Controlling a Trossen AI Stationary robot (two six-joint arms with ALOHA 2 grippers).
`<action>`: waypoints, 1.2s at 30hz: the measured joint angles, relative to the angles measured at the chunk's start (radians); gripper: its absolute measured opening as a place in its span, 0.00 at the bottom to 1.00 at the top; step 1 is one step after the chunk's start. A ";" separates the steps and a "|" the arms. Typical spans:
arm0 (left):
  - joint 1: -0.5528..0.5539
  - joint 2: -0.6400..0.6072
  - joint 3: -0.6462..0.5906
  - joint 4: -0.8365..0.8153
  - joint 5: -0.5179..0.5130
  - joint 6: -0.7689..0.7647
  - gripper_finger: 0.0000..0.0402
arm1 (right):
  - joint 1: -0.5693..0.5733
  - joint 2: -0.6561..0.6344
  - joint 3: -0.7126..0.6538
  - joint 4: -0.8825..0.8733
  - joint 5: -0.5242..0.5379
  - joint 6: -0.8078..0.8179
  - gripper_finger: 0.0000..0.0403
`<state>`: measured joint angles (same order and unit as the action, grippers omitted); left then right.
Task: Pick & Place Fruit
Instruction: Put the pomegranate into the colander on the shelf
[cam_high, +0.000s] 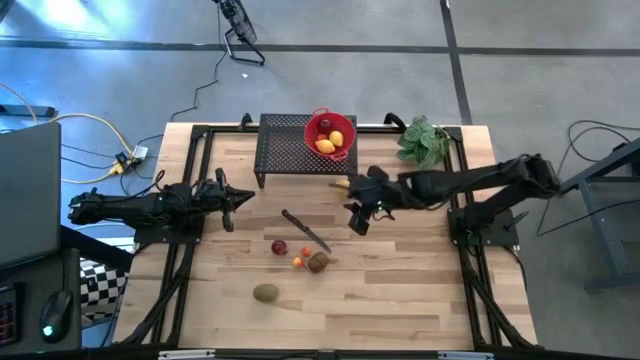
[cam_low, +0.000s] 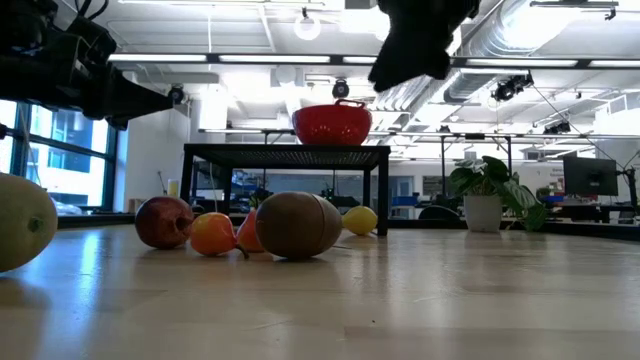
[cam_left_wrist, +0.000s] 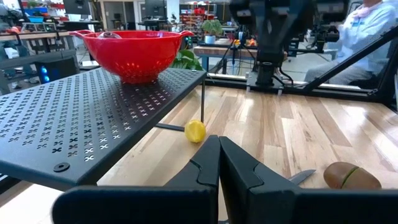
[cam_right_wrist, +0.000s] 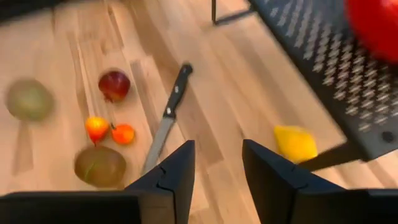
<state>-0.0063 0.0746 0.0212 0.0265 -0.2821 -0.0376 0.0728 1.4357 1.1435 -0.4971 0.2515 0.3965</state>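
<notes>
Wooden table (cam_high: 400, 300), black perforated rack (cam_high: 290, 150) at its back carrying red colander (cam_high: 330, 133) of lemons, right gripper (cam_high: 357, 221) hovering empty, fingers parted, near loose lemon (cam_high: 340, 184), left gripper (cam_high: 226, 203) pinched closed, empty, kitchen knife (cam_high: 305, 230), kiwis (cam_high: 318, 262), red fruit (cam_high: 279, 247), tiny orange fruits (cam_high: 298, 262) mid-table.

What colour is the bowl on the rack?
Red; the bowl shows best in the left wrist view.
</notes>
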 joint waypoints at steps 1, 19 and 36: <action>0.000 0.000 0.000 0.000 0.000 0.000 0.00 | 0.007 0.016 0.000 -0.004 0.000 0.000 0.31; 0.000 0.000 0.000 0.000 0.000 0.003 0.00 | 0.050 0.324 0.000 0.091 0.000 0.053 0.23; 0.000 0.000 0.000 0.000 0.000 -0.023 0.00 | 0.043 0.390 0.000 0.120 -0.050 0.071 0.23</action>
<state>-0.0064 0.0746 0.0212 0.0265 -0.2817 -0.0608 0.1154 1.8252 1.1437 -0.3767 0.2014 0.4679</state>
